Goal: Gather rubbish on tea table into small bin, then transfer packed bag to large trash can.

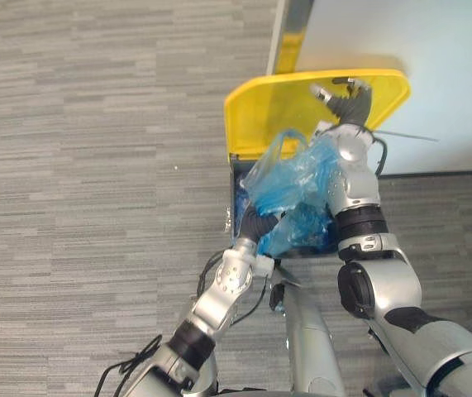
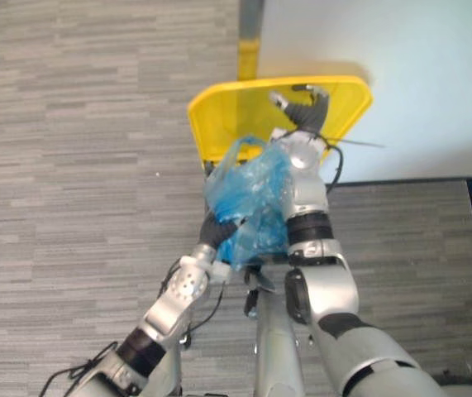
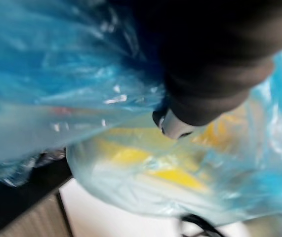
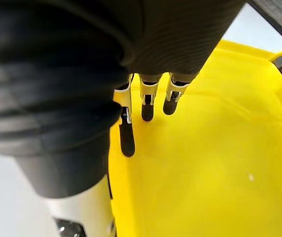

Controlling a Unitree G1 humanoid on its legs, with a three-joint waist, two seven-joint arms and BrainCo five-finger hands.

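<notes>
The large trash can (image 1: 236, 208) stands against the wall with its yellow lid (image 1: 260, 107) swung up. My right hand (image 1: 347, 99) hovers with bent fingers (image 4: 146, 106) before the lid's inner face, open, and holds nothing. The packed blue plastic bag (image 1: 293, 182) sits bunched over the can's mouth, its handle loop sticking up. My left hand (image 1: 254, 223) reaches into the bag from below, and the blue film (image 3: 57, 74) wraps over it and hides its fingers. Only its dark cover (image 3: 220, 74) and thumb tip show.
A pale wall (image 1: 434, 50) rises right behind the can, with a metal post (image 1: 292, 29) at its corner. A dark strip of floor (image 1: 442, 207) runs to the can's right. Grey striped carpet (image 1: 95, 165) spreads out on the left.
</notes>
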